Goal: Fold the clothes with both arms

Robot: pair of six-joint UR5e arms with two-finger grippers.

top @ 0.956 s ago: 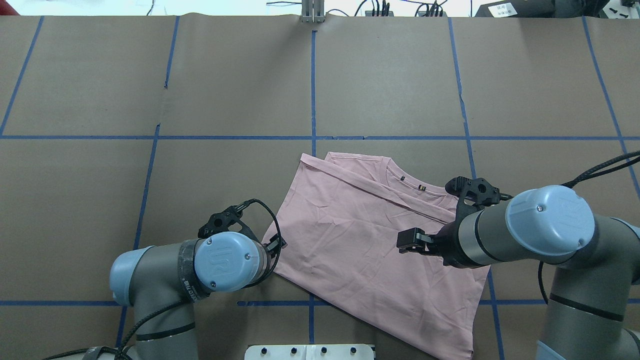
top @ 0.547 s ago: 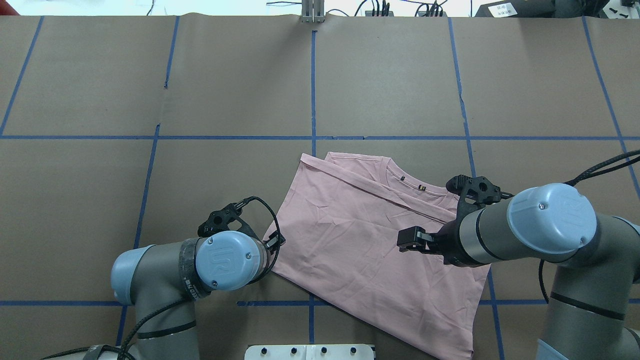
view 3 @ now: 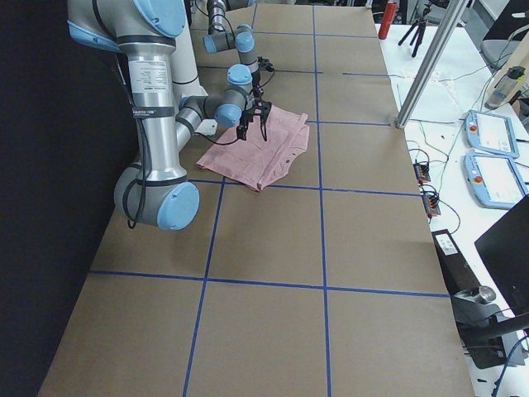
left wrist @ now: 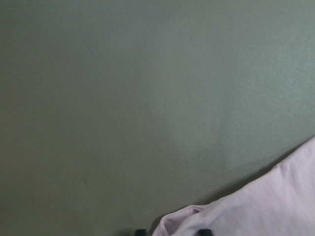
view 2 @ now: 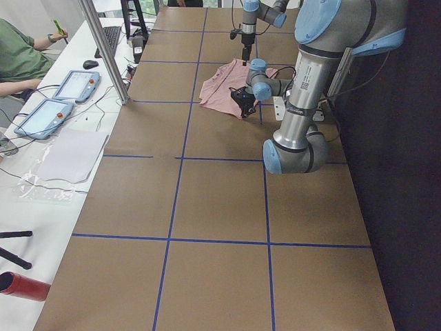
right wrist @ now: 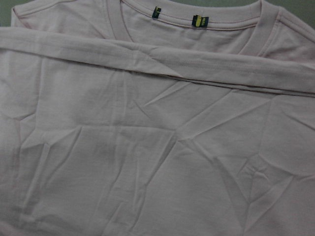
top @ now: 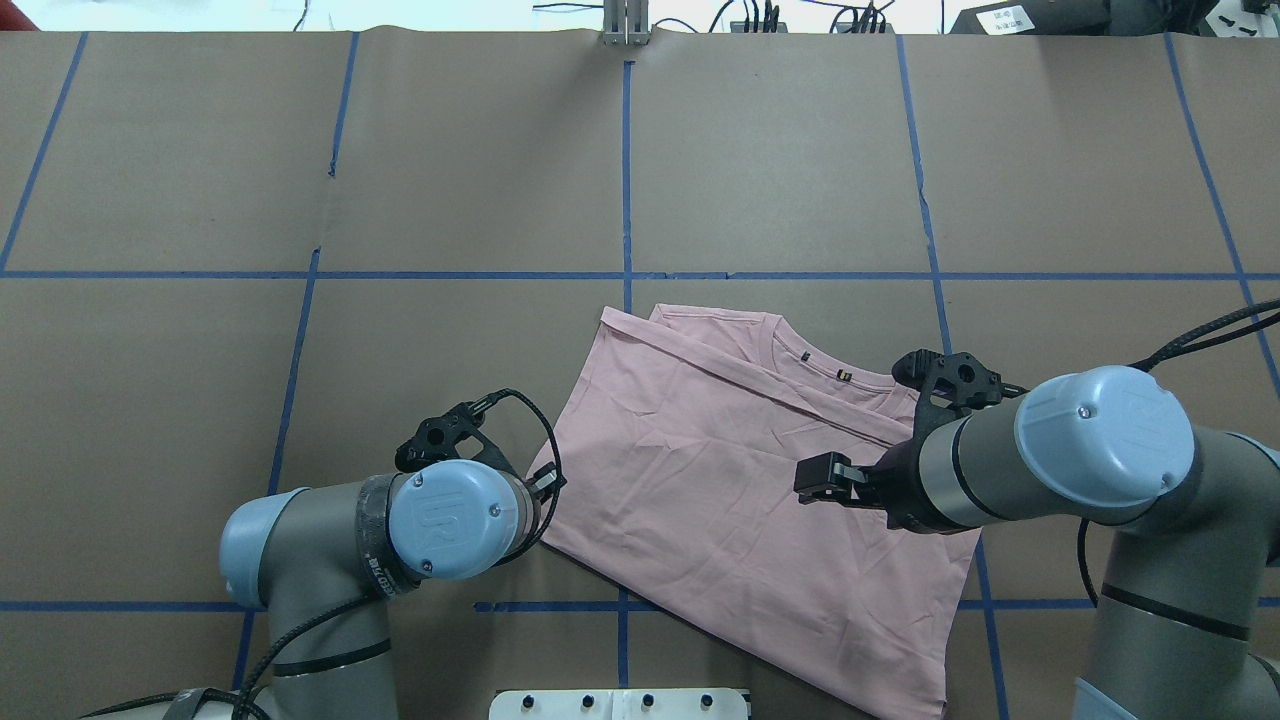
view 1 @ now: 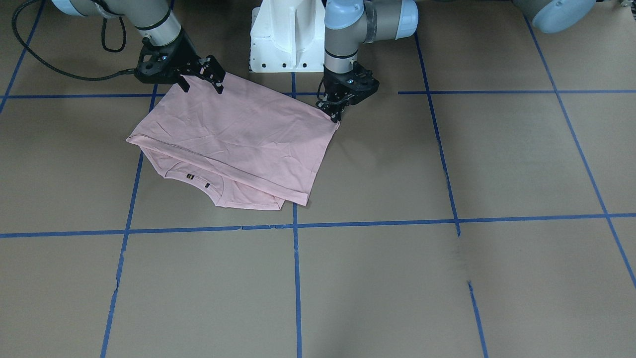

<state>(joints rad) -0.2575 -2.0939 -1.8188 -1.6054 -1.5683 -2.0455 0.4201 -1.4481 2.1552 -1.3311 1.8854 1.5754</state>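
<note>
The pale pink T-shirt (top: pixel 720 480) lies folded on the brown table, plain side up, with its ribbed collar (top: pixel 800 360) at the far edge. The print does not show. My left gripper (top: pixel 555 482) is low at the shirt's near left corner and looks shut on it; in the front-facing view (view 1: pixel 334 115) its fingers meet at that corner. The left wrist view shows the raised corner of the shirt (left wrist: pixel 275 206). My right gripper (view 1: pixel 201 85) is open well above the shirt's right part (top: pixel 850 488). The right wrist view shows only creased cloth (right wrist: pixel 157 147) and the collar (right wrist: pixel 197 24).
The white pedestal base (view 1: pixel 285 35) stands at the near table edge, just behind the shirt. Blue tape lines (top: pixel 627 180) grid the brown table cover. A side table with tablets (view 2: pixel 62 96) and a seated person (view 2: pixel 21 55) lie beyond the far edge.
My left arm has shifted slightly forward with its gripper at the shirt's corner. The right arm has barely moved and the shirt lies as before.
</note>
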